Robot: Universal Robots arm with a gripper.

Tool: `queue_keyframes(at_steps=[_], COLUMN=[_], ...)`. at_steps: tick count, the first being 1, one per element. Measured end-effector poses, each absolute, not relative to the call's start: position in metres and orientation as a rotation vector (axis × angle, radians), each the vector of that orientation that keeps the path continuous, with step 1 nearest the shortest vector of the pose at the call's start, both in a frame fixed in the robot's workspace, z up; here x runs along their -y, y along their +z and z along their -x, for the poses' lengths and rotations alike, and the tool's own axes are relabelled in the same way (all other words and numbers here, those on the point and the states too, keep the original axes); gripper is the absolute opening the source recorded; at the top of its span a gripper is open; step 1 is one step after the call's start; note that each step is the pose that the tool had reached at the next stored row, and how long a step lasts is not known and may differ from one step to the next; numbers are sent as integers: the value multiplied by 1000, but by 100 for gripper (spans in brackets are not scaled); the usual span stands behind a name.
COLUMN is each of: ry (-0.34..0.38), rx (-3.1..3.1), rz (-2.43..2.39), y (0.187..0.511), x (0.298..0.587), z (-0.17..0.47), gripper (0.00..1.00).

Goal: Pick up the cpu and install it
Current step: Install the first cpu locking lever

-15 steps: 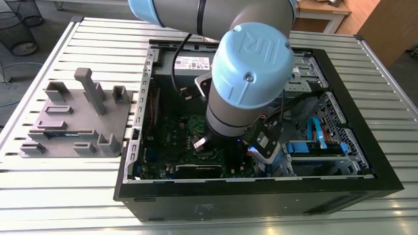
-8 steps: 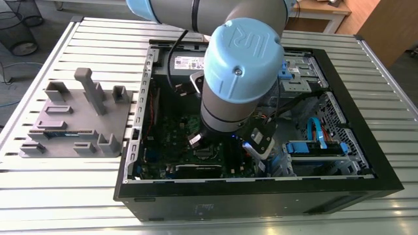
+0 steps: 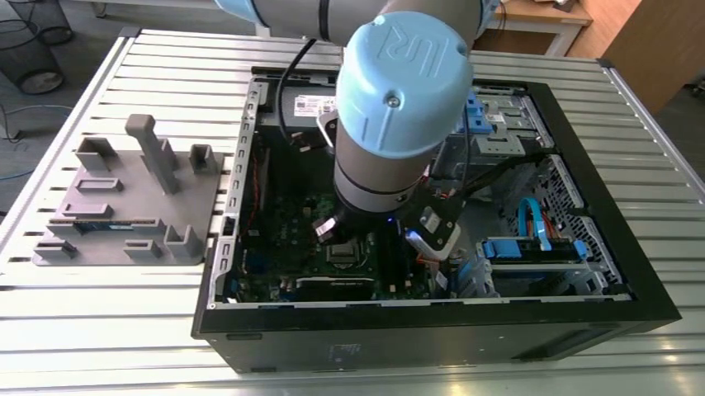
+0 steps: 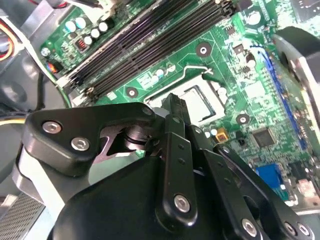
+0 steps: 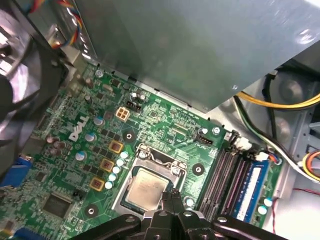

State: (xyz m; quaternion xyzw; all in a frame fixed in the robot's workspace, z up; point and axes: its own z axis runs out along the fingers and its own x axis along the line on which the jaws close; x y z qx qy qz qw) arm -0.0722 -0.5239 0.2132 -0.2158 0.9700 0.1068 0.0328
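On the desk point(image 3: 132, 313), the open computer case point(image 3: 441, 330) holds the green motherboard point(image 5: 75, 165), with a big grey metal box point(image 5: 200, 50) crowding one side. I judge the placing done: the cpu point(image 5: 145, 187) lies flat in its socket, beside the memory slots point(image 5: 222, 180). My hand point(image 5: 172, 197) hangs right over its edge, fingers pressed together, holding nothing. Whether the socket is latched, I cannot tell.

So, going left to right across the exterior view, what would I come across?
Grey holder tray → robot arm hanging over the open computer → blue drive bracket → the computer case's black right wall.
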Motion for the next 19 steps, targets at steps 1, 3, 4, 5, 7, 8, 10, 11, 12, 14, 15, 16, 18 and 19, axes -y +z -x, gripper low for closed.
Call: queue_keyframes(at_steps=[1, 3, 4, 5, 7, 8, 10, 11, 12, 14, 15, 16, 18, 19], ry=[328, 324, 319, 312, 276, 250, 205, 197, 195, 193, 192, 191, 191, 191], rx=[-2986, -2987, -2988, -2990, -2998, -3004, -3014, -3015, -3015, -3011, -3009, -3009, -3009, -3009], rz=[664, 663, 663, 663, 664, 666, 667, 667, 667, 666, 666, 666, 666, 666], y=[217, 224, 227, 230, 231, 231, 231, 231, 231, 231, 231, 231, 232, 235], x=[524, 524, 524, 524, 524, 524, 524, 524, 524, 523, 523, 523, 523, 523], z=[72, 72, 72, 72, 72, 72, 73, 74, 76, 82, 84, 84, 84, 84], gripper=[11, 11, 11, 11, 11, 11, 11, 11, 11, 11, 11, 11, 11, 11])
